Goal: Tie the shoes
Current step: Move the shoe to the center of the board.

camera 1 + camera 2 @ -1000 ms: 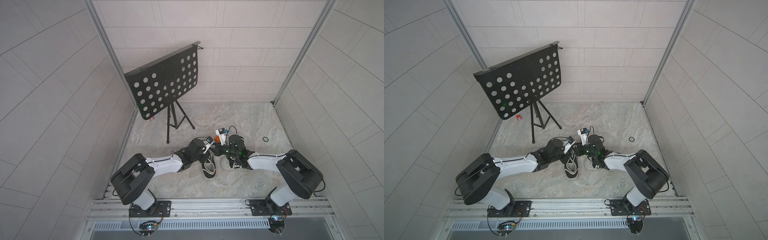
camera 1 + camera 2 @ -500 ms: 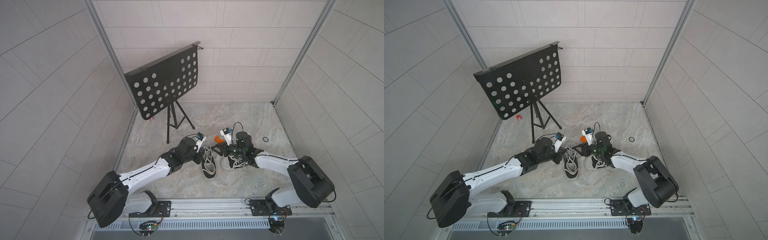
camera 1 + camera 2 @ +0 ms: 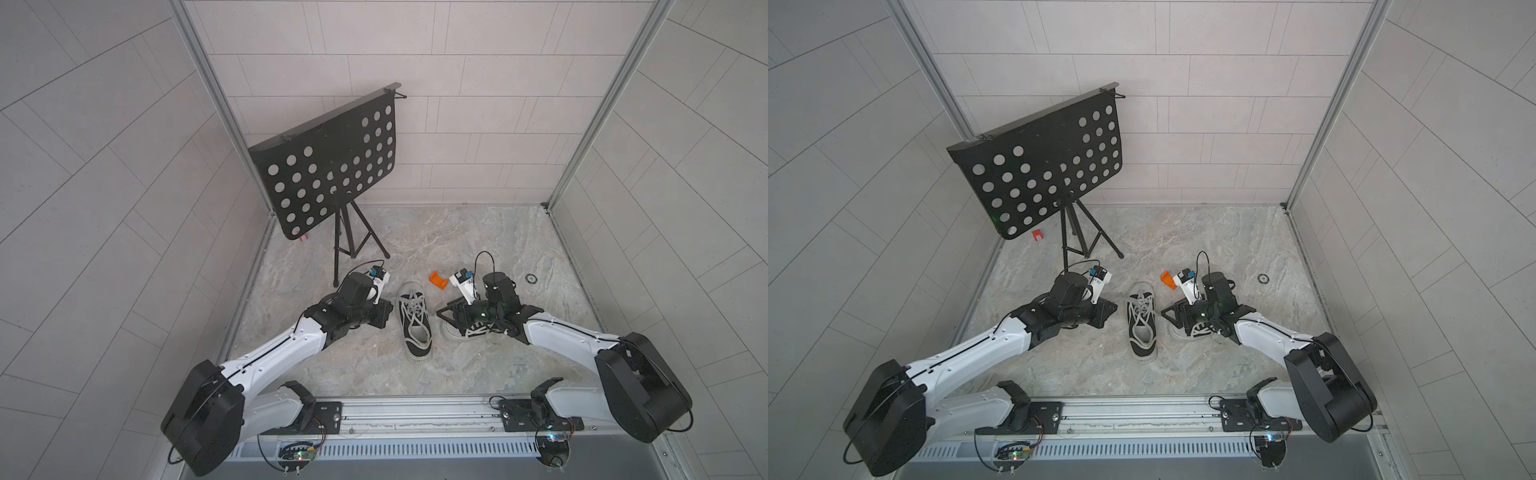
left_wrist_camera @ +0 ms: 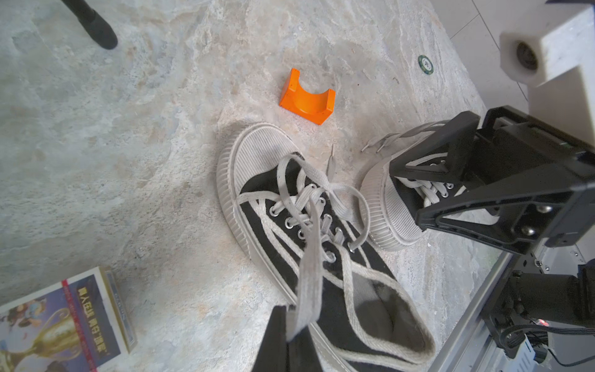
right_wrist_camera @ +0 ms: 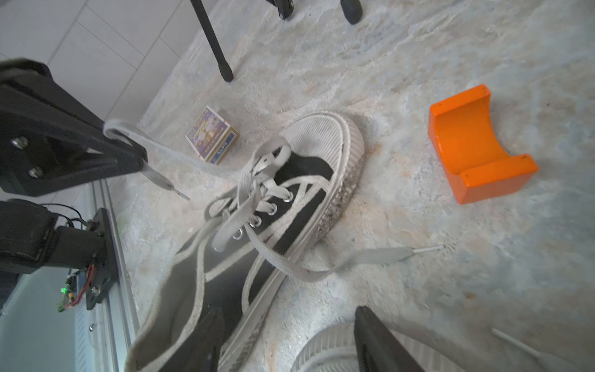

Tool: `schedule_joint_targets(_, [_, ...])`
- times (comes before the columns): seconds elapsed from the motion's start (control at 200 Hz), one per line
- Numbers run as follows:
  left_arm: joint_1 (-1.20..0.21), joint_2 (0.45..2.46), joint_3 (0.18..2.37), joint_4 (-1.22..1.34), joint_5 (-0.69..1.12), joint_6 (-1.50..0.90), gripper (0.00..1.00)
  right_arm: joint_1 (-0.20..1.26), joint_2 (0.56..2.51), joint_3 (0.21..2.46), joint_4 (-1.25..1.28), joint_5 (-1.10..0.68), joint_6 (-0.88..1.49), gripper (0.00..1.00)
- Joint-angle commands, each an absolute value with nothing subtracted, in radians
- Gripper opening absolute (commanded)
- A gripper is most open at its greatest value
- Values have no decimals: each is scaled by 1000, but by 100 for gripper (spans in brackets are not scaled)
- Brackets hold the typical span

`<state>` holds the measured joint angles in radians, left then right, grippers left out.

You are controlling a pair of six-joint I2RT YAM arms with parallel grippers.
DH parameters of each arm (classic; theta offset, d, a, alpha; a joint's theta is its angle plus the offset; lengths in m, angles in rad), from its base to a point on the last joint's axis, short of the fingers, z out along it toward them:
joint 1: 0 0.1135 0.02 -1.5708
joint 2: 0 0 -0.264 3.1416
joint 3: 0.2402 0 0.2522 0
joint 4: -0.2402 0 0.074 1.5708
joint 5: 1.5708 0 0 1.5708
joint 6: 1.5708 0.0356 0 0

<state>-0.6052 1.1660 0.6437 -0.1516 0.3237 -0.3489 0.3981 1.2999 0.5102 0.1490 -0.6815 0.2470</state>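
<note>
The shoes lie side by side on the stone floor, in the lower middle of both top views, the centre one's toe towards the back wall, the other's towards the centre shoe. The centre shoe lies free between the two arms. The other shoe is just right of it and mostly hidden under the right arm. The left gripper is pinched tight on one lace of the centre shoe. In the left wrist view this lace runs fairly straight from the eyelets down to the fingers at the bottom edge. It seems to be drawn out sideways so that this end stays clear of the loose loops over the tongue and is ready for crossing. The right gripper stands wide and holds nothing. In the right wrist view it hangs at the bottom edge, over the gap between the shoes and the other shoe's toe cap. The free lace end lies slack on the floor at the middle right of that view, just beside the centre shoe's sole, and the spread jaws look placed to take it next. I cannot tell whether a first crossing already sits over the tongue, but no bow shows. The orange block, the small printed box and the music stand are apart from the shoes and seem to play no part.
</note>
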Motion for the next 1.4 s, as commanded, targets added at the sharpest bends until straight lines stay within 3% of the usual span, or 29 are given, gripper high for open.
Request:
schedule_joint_targets(0.0, [-585,1171,624,-165,355,-375,1,397,1318,536,76,-665,185,64])
schedule_joint_targets(0.35, [-522,1181,638,-189,403,-393,2,415,1571,618,192,-777,173,55])
schedule_joint_targets(0.875, [-497,1203,658,-213,425,-395,3,442,1717,707,227,-906,152,55])
schedule_joint_targets(1.261, [-488,1180,659,-240,425,-407,3,443,1659,695,194,-909,155,1])
schedule_joint_targets(1.396, [-481,1144,637,-278,401,-436,3,443,1553,666,165,-791,171,0])
